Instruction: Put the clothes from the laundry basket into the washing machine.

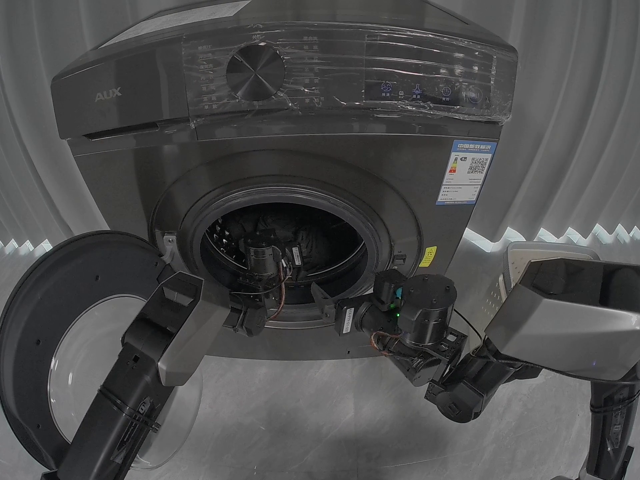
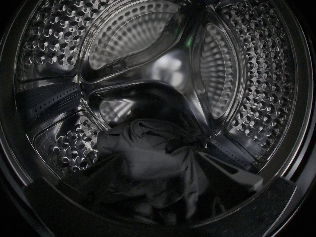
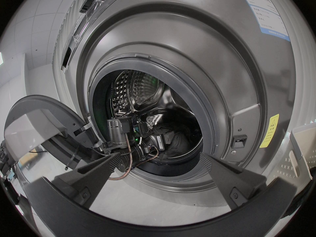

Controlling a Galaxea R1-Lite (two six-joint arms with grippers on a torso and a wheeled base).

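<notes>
Dark grey front-loading washing machine (image 1: pixel 280 168); its round door (image 1: pixel 87 328) hangs open at lower left of the head view. Left gripper (image 2: pixel 158 155) is inside the perforated steel drum (image 2: pixel 263 66), fingers spread. Crumpled dark clothes (image 2: pixel 144 139) lie between them on the drum floor, probably just being released. Right gripper (image 3: pixel 158 155) is open and empty outside the opening, likely kept clear of the other arm. White perforated laundry basket (image 1: pixel 533 251) sits at centre right.

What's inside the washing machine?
Dark clothes lie bunched at the bottom of the shiny drum, with the left hand open at either side of them. Whatever is under the pile is hidden.
</notes>
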